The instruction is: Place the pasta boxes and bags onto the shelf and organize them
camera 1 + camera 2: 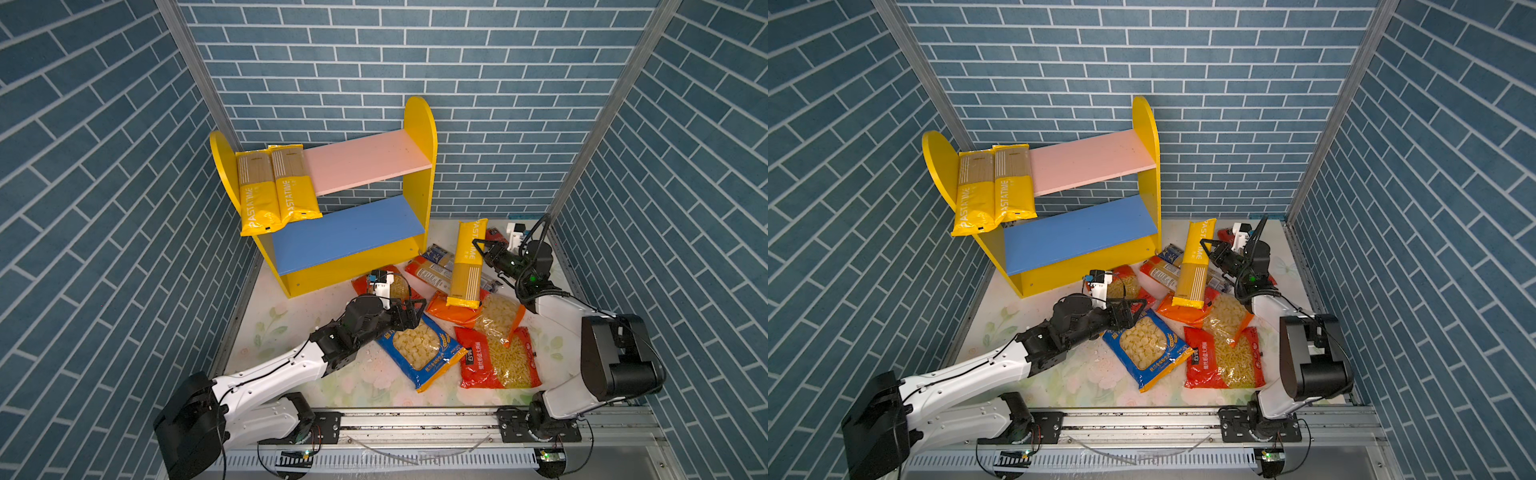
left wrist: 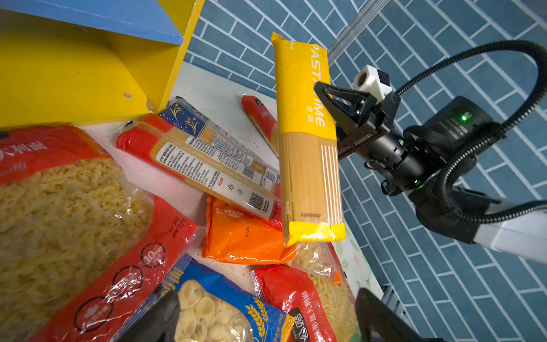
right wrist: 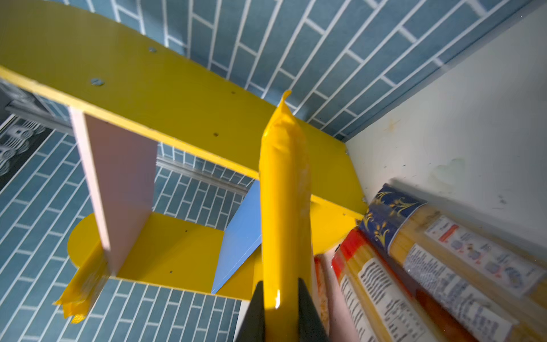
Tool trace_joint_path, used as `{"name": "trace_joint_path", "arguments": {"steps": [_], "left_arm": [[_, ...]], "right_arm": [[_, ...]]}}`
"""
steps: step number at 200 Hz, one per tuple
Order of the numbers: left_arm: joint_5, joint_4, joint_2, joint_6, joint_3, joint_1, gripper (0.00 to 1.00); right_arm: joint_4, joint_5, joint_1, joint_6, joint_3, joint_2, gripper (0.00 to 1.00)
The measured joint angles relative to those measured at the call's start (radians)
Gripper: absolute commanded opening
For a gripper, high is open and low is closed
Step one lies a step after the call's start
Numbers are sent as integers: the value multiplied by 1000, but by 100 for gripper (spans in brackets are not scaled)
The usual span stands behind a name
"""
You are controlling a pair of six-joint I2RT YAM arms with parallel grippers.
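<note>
Blue shell-pasta bag point(image 1: 419, 351) lies nearest on the bench point(image 1: 282, 316), just by the left jaws, which are spread wide and empty, while the right jaws clench a yellow spaghetti pack point(image 1: 467, 266) mid-length, aloft right of the shelf point(image 1: 417, 183); stiff, glossy and long, it likely slips or swings unless gripped centrally.

Room on the pink board point(image 1: 370, 162) right of two yellow packs point(image 1: 291, 187); blue board point(image 1: 349, 235) open — left end overhung
</note>
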Motion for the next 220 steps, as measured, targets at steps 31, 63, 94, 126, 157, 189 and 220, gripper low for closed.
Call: {"name": "trace_joint_path", "arguments": {"steps": [31,63,94,126,157,189,220], "left_arm": [[93,61,-5,-21,-13,44,95],[180,163,19,-68,-21,48,93],[245,291,22,-132,-68,48,90],[283,357,1,-166,-81,48,85],[307,409,-15,-174,-80,48,74],[337,465,2,-195,-71,48,57],[341,484,-3,-193,-63,48,44]], "right_arm": [[10,-46,109,-2,-40,-93,0],[50,-95,249,-2,-40,-156,0],[141,-123,314,15,-38,-163,0],[215,-125,356,53,-22,-159,0],[256,-125,404,81,18,-150,0],[290,-126,446,99,55,-139,0],[309,-124,453,122,56,-119,5]]}}
